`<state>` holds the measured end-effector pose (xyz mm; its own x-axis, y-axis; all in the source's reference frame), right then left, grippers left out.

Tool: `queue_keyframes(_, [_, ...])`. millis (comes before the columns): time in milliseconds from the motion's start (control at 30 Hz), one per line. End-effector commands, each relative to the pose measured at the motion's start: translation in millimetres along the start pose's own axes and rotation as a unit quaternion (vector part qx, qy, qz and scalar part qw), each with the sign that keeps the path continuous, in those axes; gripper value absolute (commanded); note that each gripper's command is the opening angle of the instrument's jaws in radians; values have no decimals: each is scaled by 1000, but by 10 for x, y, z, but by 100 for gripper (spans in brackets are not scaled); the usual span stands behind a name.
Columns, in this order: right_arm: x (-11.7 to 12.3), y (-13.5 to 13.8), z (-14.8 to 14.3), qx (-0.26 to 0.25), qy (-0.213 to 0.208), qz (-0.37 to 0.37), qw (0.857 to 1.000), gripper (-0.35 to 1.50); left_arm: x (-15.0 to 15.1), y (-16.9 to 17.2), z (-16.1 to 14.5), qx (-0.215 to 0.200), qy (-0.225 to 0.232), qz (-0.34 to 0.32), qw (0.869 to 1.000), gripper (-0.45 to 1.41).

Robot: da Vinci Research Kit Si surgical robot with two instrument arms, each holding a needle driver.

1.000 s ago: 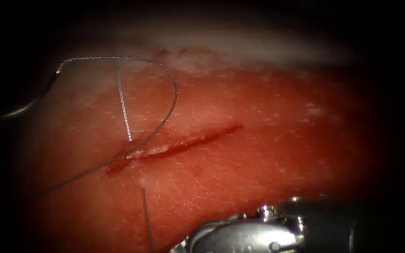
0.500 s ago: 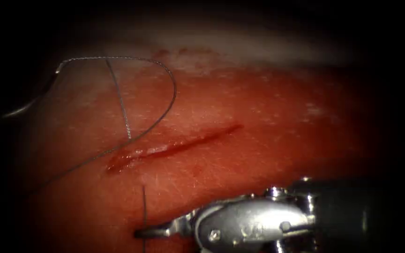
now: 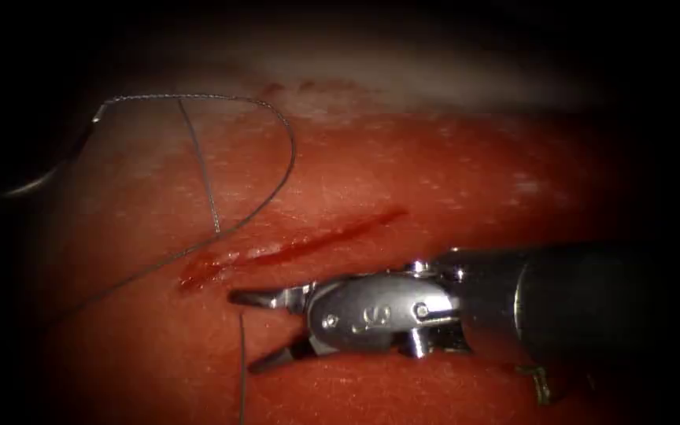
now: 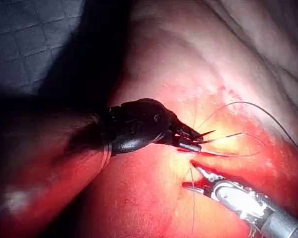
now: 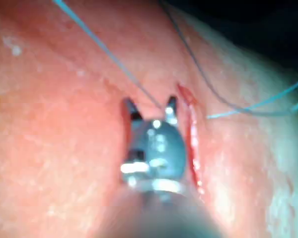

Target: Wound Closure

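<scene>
While the endoscope view shows the right arm's silver needle driver [image 3: 265,330] lying level, its jaws spread and empty just below the red slit-like cut [image 3: 293,245] in the glistening red tissue [image 3: 434,189], astride the thin grey thread [image 3: 242,362], the left wrist view adds the left arm's dark tool [image 4: 196,141] at the cut; whether its jaws grip anything cannot be told; the curved steel needle [image 3: 37,182] lies on the far left, outside the tissue.

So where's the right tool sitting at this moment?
In the endoscope view the right tool sits just below the cut, near its left end, jaws open and holding nothing, straddling the thread that rises from the tissue there.
</scene>
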<state>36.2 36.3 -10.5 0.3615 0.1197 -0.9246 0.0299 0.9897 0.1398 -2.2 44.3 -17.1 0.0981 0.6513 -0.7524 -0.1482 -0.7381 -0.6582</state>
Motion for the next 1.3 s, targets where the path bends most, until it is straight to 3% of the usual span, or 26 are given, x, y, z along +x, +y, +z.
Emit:
queue_keyframes(33, [-8, -2, 17, 8, 2, -2, 1000, 40, -10, 0, 4, -1, 0, -2, 1000, -35])
queue_keyframes(67, [-8, -1, 16, 12, 2, -2, 1000, -7, -10, 0, 4, -1, 0, -2, 1000, -35])
queue_keyframes(100, [-8, -1, 16, 12, 2, -2, 1000, -7, -10, 0, 4, -1, 0, -2, 1000, -35])
queue_keyframes(133, [-9, -2, 9, 21, -3, -3, 1000, -35, -10, 0, 4, -1, 0, -2, 1000, -35])
queue_keyframes(367, [13, 0, -12, 42, -8, 3, 999, -35, -11, 0, 5, 0, 0, -2, 1000, -35])
queue_keyframes(433, [26, -11, -15, 88, 1, 3, 996, -35, -11, 0, 5, 0, 0, -2, 1000, -35])
queue_keyframes(767, [80, -66, -39, 211, 11, -27, 977, -35, -11, 0, 5, 0, 0, -2, 1000, -35])
queue_keyframes(1000, [105, -88, -55, 263, 26, -29, 964, -35, -11, 1, 4, -1, 0, -2, 1000, -35])
queue_keyframes(1067, [105, -83, -53, 257, 24, -28, 966, -35, -11, 1, 3, -1, 0, -2, 1000, -35])
queue_keyframes(1100, [100, -74, -49, 240, 27, -26, 970, 24, -11, 1, 3, -1, 0, -2, 1000, -35])
queue_keyframes(1133, [97, -70, -48, 228, 30, -24, 973, 51, -11, 1, 3, 1, 0, -2, 1000, -35])
queue_keyframes(1167, [90, -64, -46, 200, 33, -22, 979, 91, -11, 1, 3, 1, 0, -2, 1000, -35])
queue_keyframes(1200, [83, -60, -45, 180, 33, -20, 983, 109, -11, 1, 3, 2, 0, -2, 1000, -35])
queue_keyframes(1233, [61, -47, -41, 147, 26, -16, 989, 126, -11, 1, 3, 2, 0, -2, 1000, -35])
queue_keyframes(1300, [49, -38, -39, 124, 16, -14, 992, 130, -11, 1, 3, 2, 0, -2, 1000, -35])
